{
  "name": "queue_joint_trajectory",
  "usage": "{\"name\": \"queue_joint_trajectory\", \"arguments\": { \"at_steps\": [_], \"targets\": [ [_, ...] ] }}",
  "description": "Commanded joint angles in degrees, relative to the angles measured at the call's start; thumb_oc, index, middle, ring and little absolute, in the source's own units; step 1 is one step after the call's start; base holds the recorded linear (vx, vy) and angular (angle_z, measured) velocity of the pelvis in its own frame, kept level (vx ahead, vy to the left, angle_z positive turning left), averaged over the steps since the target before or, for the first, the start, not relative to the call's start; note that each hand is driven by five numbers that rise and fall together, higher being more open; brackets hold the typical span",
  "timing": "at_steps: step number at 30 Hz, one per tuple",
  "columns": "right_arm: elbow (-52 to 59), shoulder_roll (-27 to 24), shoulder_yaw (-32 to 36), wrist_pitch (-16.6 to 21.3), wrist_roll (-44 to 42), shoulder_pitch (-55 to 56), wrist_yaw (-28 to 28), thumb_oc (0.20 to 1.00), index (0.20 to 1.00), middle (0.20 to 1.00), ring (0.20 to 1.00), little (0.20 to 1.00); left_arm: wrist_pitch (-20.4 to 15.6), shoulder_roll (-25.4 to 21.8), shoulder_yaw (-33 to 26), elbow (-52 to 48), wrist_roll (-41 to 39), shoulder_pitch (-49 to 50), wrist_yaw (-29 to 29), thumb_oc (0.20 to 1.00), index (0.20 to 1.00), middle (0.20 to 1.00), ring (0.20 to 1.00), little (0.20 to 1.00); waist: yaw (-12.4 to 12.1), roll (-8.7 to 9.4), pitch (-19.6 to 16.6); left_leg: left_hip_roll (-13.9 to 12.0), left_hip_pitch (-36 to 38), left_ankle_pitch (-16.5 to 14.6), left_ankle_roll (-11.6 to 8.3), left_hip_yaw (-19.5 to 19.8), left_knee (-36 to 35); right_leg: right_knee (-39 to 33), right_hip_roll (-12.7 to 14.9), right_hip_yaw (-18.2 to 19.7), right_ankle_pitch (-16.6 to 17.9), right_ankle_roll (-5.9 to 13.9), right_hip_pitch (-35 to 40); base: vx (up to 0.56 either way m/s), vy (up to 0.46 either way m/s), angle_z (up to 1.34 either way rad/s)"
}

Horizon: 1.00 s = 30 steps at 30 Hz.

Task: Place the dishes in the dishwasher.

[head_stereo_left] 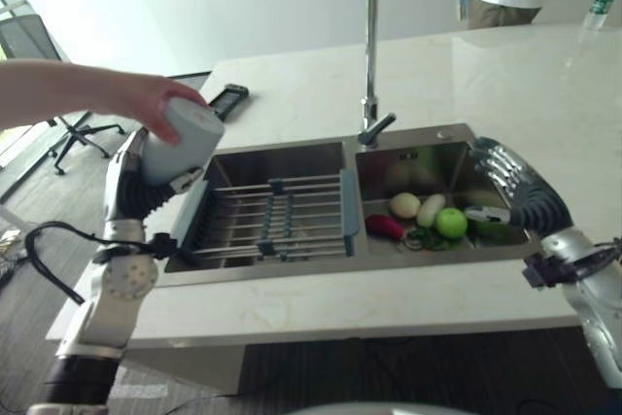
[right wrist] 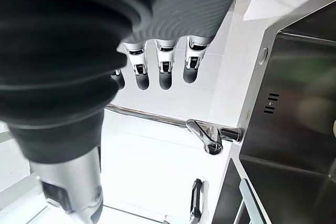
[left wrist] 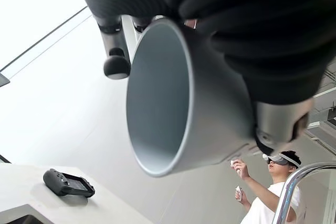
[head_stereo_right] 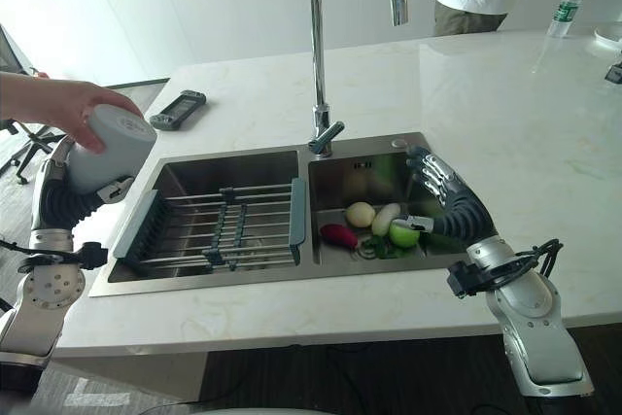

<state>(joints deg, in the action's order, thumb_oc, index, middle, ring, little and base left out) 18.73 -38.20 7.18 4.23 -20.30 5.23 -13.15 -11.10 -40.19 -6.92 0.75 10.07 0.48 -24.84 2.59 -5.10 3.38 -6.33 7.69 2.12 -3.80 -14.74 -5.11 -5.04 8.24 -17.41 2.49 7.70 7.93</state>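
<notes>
A grey cup [head_stereo_left: 183, 140] is held in the air over the left rim of the sink, its open mouth wide in the left wrist view [left wrist: 157, 98]. A person's hand [head_stereo_left: 136, 96] grips its top from the left. My left hand [head_stereo_left: 136, 187] is under and around the cup, with the fingers [left wrist: 116, 65] on one side and the thumb [left wrist: 278, 124] pressed on the other. My right hand [head_stereo_right: 442, 187] hovers open over the right basin, fingers [right wrist: 165, 72] straight and holding nothing.
The left basin holds a wire dish rack [head_stereo_left: 277, 221] with grey-blue ends. In the right basin lie a green apple [head_stereo_left: 450, 223], a red pepper [head_stereo_left: 384, 227] and an onion [head_stereo_left: 405, 205]. A tall faucet [head_stereo_left: 374, 46] stands behind the sink. A black controller [head_stereo_right: 177, 109] lies on the counter.
</notes>
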Motion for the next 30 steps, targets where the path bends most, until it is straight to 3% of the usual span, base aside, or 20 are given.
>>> {"name": "queue_joint_trajectory", "arguments": {
  "at_steps": [1,6,7,8,30],
  "targets": [
    [2.0,1.5,0.4,3.1,-0.2,-4.5,0.9,1.0,1.0,1.0,1.0,1.0,-2.4,-4.9,-6.7,-0.8,-3.3,-1.8,-2.2,0.2,0.2,0.2,0.2,0.2,-0.9,4.03,-0.1,0.0,-1.6,-0.4,-1.98,6.3,0.1,0.0,-1.0,0.4,-2.1,-0.21,1.4,0.0,-0.001,0.13],
    [2.0,1.5,0.7,2.9,-0.5,-4.4,0.8,1.0,1.0,1.0,1.0,1.0,-1.7,-4.5,-7.0,-1.0,-6.2,-1.3,-0.7,0.2,0.2,0.2,0.2,0.2,-0.7,3.9,-0.1,0.1,-1.5,-0.3,-1.97,6.3,0.1,0.0,-1.0,0.5,-2.0,-0.22,1.4,0.0,-0.003,0.04],
    [1.7,1.7,0.5,3.0,-0.2,-4.6,0.9,1.0,1.0,1.0,1.0,1.0,-2.0,-4.2,-7.0,-0.6,-8.3,-1.5,0.1,0.473,0.473,0.473,0.473,0.473,-0.7,3.83,0.0,0.1,-1.6,-0.3,-1.96,6.3,0.1,0.0,-1.0,0.5,-2.0,-0.24,1.3,0.0,0.0,0.0],
    [1.5,2.1,0.4,3.1,0.2,-4.5,0.9,1.0,1.0,1.0,1.0,1.0,-2.3,-3.7,-7.0,-0.4,-8.9,-1.6,0.9,1.0,1.0,1.0,1.0,1.0,-0.7,3.77,-0.1,0.1,-1.6,-0.3,-1.93,6.3,0.1,0.0,-1.0,0.6,-2.0,-0.24,1.3,0.0,0.0,0.0],
    [1.5,2.1,1.9,3.1,1.1,-2.4,0.5,1.0,1.0,1.0,1.0,1.0,-1.9,-1.6,-4.9,-0.9,-8.3,-1.6,2.3,1.0,1.0,1.0,1.0,1.0,0.8,3.72,0.4,-0.2,-1.6,-0.4,-1.92,4.6,0.1,0.0,-0.8,1.3,-1.7,-0.16,0.6,0.0,0.0,0.0]
  ]
}}
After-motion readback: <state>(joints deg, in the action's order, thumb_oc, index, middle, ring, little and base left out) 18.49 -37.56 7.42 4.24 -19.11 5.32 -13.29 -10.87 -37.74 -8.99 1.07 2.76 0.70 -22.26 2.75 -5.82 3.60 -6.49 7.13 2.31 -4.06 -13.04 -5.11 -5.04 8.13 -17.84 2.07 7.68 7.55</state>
